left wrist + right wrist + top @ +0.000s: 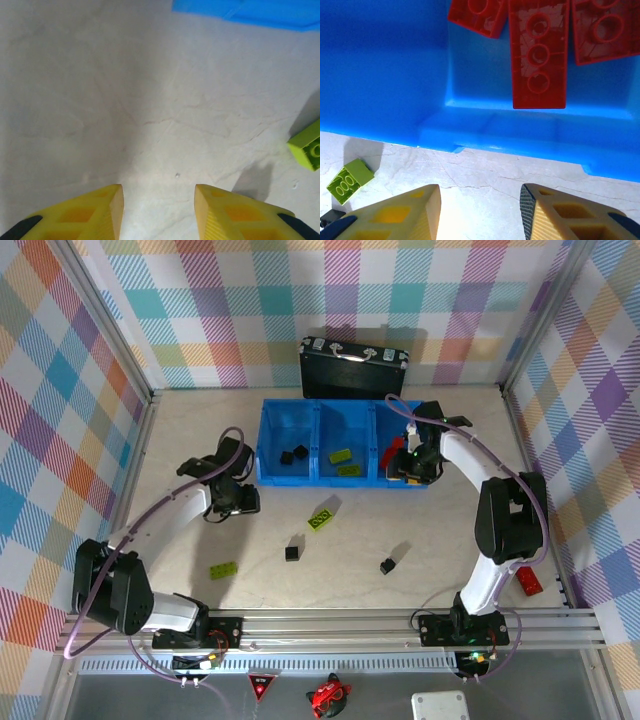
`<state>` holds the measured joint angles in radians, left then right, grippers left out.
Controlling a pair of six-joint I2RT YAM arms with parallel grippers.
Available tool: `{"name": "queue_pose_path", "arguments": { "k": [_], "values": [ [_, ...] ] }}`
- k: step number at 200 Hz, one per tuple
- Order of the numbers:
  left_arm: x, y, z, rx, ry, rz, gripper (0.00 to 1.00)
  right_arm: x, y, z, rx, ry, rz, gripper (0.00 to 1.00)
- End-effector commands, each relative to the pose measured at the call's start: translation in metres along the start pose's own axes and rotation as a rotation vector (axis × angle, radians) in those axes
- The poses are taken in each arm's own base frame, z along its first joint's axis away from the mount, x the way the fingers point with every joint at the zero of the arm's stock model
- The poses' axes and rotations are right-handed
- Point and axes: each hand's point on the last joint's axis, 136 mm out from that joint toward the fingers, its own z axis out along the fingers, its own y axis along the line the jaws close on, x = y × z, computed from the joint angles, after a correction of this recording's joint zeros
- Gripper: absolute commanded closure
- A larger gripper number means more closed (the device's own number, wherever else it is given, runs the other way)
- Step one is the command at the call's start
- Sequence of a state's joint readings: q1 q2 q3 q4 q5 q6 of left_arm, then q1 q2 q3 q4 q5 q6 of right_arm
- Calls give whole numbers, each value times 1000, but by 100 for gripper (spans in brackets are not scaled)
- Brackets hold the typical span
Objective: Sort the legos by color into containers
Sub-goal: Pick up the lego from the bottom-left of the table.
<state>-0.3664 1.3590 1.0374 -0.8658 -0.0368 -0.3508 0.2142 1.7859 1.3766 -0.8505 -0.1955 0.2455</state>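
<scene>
Legos point(387, 566) partly sorted, partly loose on the table point(200, 430). Nearest the bases: stray red brick point(530, 583) far right, lime-green brick point(223, 569) left, two loose black cubes point(292, 553) between, then a second lime brick point(321, 521) just short of the bin. Left gripper point(158, 195): hangs low over bare table, jaws apart, grips nothing. Right gripper point(480, 195): sits at the front wall of the blue bin point(300, 480), jaws likewise apart and empty. Inside, left to right: sorted black cubes point(293, 455) in the first compartment, sorted lime bricks point(343, 456) in the middle, red bricks point(538, 55) in the last. Farthest back, against the wall: black case point(353, 365).
</scene>
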Motion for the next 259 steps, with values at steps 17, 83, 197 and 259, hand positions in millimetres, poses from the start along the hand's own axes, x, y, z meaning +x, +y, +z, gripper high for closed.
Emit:
{"name": "queue_pose_path", "arguments": {
  "k": [17,83,197,259],
  "values": [
    [38,31,0,-87,17,-137,56,1,9,-5,-48,-20,-46,53],
    [78,62,10,-187,22,-335,39,4,17,-5,-103,-21,-58,53],
    [115,77,44,-157,-1,-468,0,8,28,-6,-175,-30,-68,53],
    [115,67,62,-141,66,-397,7,10,27,-5,-176,-27,-69,52]
  ]
}}
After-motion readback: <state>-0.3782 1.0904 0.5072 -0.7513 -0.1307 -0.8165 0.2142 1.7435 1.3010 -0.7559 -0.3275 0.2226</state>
